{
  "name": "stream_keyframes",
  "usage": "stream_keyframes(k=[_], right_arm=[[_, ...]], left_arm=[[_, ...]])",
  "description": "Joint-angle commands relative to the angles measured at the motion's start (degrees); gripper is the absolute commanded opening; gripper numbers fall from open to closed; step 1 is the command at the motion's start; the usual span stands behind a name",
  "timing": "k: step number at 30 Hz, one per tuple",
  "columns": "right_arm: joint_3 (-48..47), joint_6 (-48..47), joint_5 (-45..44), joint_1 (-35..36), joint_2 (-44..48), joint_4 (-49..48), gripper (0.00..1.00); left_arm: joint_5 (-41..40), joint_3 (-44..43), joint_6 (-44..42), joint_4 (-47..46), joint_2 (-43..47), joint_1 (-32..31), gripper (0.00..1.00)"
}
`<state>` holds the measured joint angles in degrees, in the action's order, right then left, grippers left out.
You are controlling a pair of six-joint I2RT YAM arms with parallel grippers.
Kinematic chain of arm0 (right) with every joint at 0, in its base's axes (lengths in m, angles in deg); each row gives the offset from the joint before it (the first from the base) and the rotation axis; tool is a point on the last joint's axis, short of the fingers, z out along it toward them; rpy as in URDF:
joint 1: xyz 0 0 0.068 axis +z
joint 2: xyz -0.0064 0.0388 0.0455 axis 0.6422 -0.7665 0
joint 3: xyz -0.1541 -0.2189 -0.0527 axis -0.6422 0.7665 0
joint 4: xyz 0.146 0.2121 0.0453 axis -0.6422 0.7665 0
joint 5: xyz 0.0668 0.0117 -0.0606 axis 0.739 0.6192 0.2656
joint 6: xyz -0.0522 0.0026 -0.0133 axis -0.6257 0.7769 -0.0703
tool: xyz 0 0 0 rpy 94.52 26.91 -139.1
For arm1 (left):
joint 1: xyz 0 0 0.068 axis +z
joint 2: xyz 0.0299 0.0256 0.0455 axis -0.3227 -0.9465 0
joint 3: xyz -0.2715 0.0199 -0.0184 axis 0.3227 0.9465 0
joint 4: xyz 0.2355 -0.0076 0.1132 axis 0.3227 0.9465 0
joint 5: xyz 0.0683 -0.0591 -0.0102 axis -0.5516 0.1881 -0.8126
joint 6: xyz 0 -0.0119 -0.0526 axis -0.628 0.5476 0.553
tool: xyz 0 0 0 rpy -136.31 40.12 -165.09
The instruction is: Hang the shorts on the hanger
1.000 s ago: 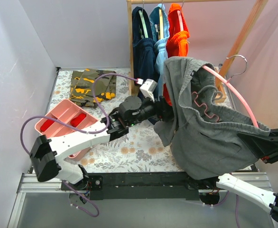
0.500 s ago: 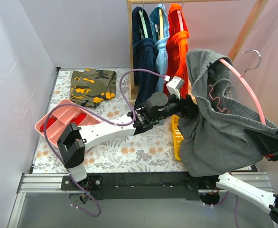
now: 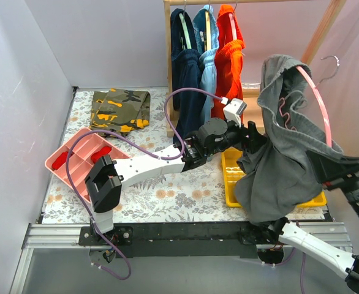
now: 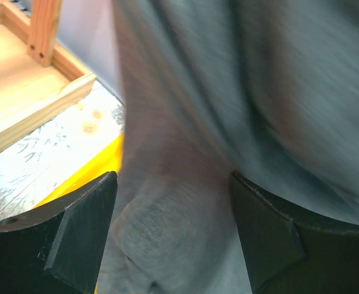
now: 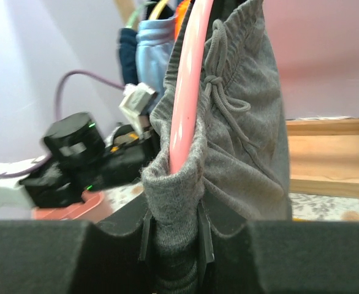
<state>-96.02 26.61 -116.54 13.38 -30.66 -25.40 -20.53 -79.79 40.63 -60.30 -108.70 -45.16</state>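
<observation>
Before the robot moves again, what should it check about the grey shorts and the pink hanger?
1. Shorts draped over the hanger: ok, the waistband is over its ends.
2. Right gripper gripping hanger and cloth: ok, fingers shut.
3. Left gripper has cloth between its fingers: ok; whether it is pinching it: cannot tell.
4. Shorts hanging evenly: not ok, bunched to one side.
5. Hook free of cloth: ok.
6. Shorts clear of the yellow tray: cannot tell.

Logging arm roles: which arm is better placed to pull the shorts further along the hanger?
Left. Its tool already has shorts fabric between its fingers, beside the draped cloth. The right tool is occupied clamping the hanger.
</observation>
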Motion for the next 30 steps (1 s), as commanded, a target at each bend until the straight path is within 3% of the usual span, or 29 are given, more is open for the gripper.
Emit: stream_keyframes(k=[1, 10, 21, 24, 30], right_arm=[[3.90, -4.34, -10.84, -0.08, -4.59, -20.36, 0.01], [1.36, -16.20, -24.63, 1.85, -19.44, -33.29, 0.01], [1.80, -23.95, -29.48, 1.42, -29.29, -40.85, 0.01], [1.98, -23.08, -26.95, -2.00, -30.69, -40.95, 0.01], [0.39, -12.73, -11.05, -19.48, -34.83, -34.71, 0.01]], left_arm=[[-1.73, -1.91, -2.36, 2.43, 2.05, -0.88, 0.73], [-2.53, -2.35, -4.12, 6.03, 5.03, -0.88, 0.75], [0.46, 1.52, -4.38, 8.76, 14.00, -0.88, 0.76], [0.55, 2.92, -4.38, 9.64, 16.72, -0.88, 0.76], [-0.86, 5.74, -4.90, 11.40, 23.66, -0.88, 0.76]])
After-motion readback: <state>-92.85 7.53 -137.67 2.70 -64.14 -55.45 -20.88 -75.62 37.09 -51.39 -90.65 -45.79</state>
